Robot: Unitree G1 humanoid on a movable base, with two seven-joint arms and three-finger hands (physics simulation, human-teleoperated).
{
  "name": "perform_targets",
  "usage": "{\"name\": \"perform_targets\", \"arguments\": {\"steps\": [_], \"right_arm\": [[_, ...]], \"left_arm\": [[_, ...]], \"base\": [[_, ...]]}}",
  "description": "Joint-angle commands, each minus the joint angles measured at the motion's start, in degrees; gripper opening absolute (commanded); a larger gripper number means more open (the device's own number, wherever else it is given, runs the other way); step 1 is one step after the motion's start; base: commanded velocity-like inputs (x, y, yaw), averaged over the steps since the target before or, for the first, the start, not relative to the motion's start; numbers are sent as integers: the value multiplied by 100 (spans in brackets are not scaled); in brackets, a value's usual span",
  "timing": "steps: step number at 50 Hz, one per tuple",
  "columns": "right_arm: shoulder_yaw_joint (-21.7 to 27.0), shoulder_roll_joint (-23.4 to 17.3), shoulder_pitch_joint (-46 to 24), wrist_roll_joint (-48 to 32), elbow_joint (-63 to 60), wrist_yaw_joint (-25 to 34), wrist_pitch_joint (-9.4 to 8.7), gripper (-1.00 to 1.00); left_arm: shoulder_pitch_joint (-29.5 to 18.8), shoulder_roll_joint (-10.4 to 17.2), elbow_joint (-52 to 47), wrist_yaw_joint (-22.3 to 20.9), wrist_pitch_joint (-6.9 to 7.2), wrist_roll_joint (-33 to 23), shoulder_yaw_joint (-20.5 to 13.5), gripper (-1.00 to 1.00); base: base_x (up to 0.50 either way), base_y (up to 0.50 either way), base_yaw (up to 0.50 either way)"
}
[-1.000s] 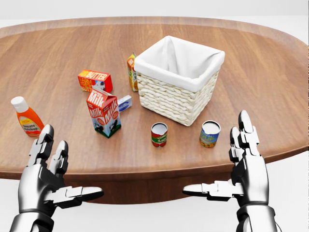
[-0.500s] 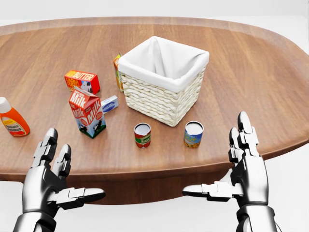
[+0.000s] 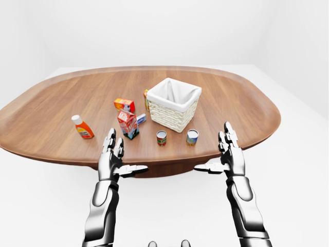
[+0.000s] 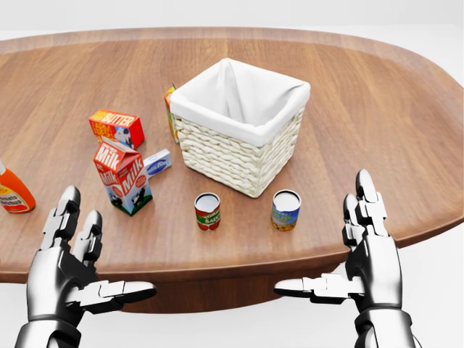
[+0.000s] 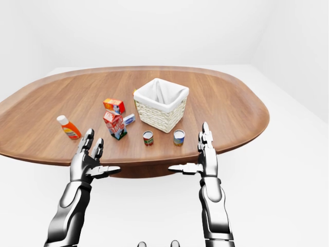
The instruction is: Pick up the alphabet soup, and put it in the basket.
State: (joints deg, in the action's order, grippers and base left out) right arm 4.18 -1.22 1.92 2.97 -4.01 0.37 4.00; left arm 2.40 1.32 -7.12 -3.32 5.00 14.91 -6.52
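**Currently: two cans, one basket, both robot hands empty**

One wooden surface is seen carrying all the items. One wicker basket with a white cloth liner is placed near the middle of the head view. Two cans are counted below it: the tomato sauce, marked by a red and green label, is stood upright on the surface just below the basket's lower left side, and the alphabet soup with a blue and yellow label is stood upright beside it, to the right. The two cans are kept apart from each other and from the basket.

To the left, one milk carton is seen upright, one small blue-and-white box is laid between the carton and the basket, and one orange butter box is laid above the carton. One orange carton is partly hidden behind the basket's left wall. One orange bottle with a white cap, shown whole in the left-eye view, is cut by the left edge of the head view.

Two robot hands are counted. The left robot hand and the right robot hand are held at the surface's near edge, fingers spread and released, nothing grasped. Neither is touching the alphabet soup.
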Motion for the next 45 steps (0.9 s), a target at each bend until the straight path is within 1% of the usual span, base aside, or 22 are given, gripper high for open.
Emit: {"name": "perform_targets", "arguments": {"steps": [1, 2, 3, 4, 5, 6, 8, 9, 14, 15, 16, 22, 23, 24, 26, 33, 38, 39, 42, 43, 44, 45], "right_arm": [[-10, 6, 27, 16, -120, 16, -104, 100], [-4, 7, 19, 19, -63, 23, -52, 100], [-3, 7, 17, 19, -53, 24, -44, 100], [32, -9, -43, 45, 138, 50, 78, 100], [23, -7, -32, 46, 71, 42, 25, 100], [18, -5, -27, 44, 49, 39, 11, 100], [21, -7, -30, 45, 73, 41, 27, 100], [48, -22, -71, 63, 212, 64, 100, 100], [37, -18, -63, 65, 185, 53, 100, 100], [31, -16, -48, 64, 141, 50, 75, 100], [33, -15, -63, 65, 180, 52, 99, 100], [39, -23, -75, 75, 198, 58, 100, 100], [15, -10, -23, 67, 52, 43, 14, 100], [15, -7, -13, 66, 32, 40, 9, 100], [33, -13, -61, 76, 184, 59, 100, 100], [25, -12, -72, 75, 234, 53, 100, 100], [37, -21, -65, 97, 207, 56, 100, 100], [21, -11, -31, 90, 81, 37, 23, 100], [15, 1, -32, 78, 122, 27, 58, 100], [19, -5, -34, 83, 87, 26, 18, 100], [18, -2, -37, 80, 115, 24, 42, 100], [24, -7, -44, 84, 132, 28, 51, 100]], "left_arm": [[-41, 1, 69, -15, 0, -13, -13, 100], [-28, 0, 68, -18, 0, -13, -11, 100], [-27, 0, 68, -18, 0, -13, -10, 100], [-16, -1, 36, -11, 0, -10, -6, 100], [-9, -1, 14, -5, 0, -11, -2, 100], [-8, -1, 11, -5, 0, -10, -2, 100], [-2, -1, -1, -4, 0, -12, 1, 100], [-23, 1, 55, -17, 0, -11, -8, 100], [-17, 1, 43, -13, 0, -14, -1, 100], [-32, 3, 80, -19, 0, -15, -7, 100], [-33, 3, 85, -19, 0, -14, -8, 100], [-19, 1, 63, -18, 0, -13, -2, 100], [-3, -1, 35, -16, 0, -15, 5, 100], [4, -3, 23, -13, 0, -19, 7, 100], [51, -9, -68, -5, 0, -13, 17, 100], [-36, -2, 122, -51, 0, 10, -32, 100], [65, -2, -142, -10, -53, -10, -45, 100], [98, -5, -239, 13, -38, -16, -51, 100], [141, -2, -438, 48, -13, -15, -89, 100], [133, 17, -460, 60, -87, -81, -112, 100], [123, 24, -443, 78, -142, -149, -123, 100], [116, 27, -477, 69, -91, -106, -150, 100]], "base": [[14, 0, 0], [14, 0, 0], [14, 0, 0], [15, -1, 0], [15, -1, 0], [15, 0, 0], [15, 0, 0], [14, 0, 0], [15, -1, 0], [14, -1, 0], [15, 0, 0], [15, 0, 0], [15, 0, 0], [15, -1, 0], [15, 0, 0], [15, -1, 0], [15, -1, 0], [15, 0, 0], [15, 0, 0], [15, 0, 0], [15, 0, 0], [15, 0, 0]]}}
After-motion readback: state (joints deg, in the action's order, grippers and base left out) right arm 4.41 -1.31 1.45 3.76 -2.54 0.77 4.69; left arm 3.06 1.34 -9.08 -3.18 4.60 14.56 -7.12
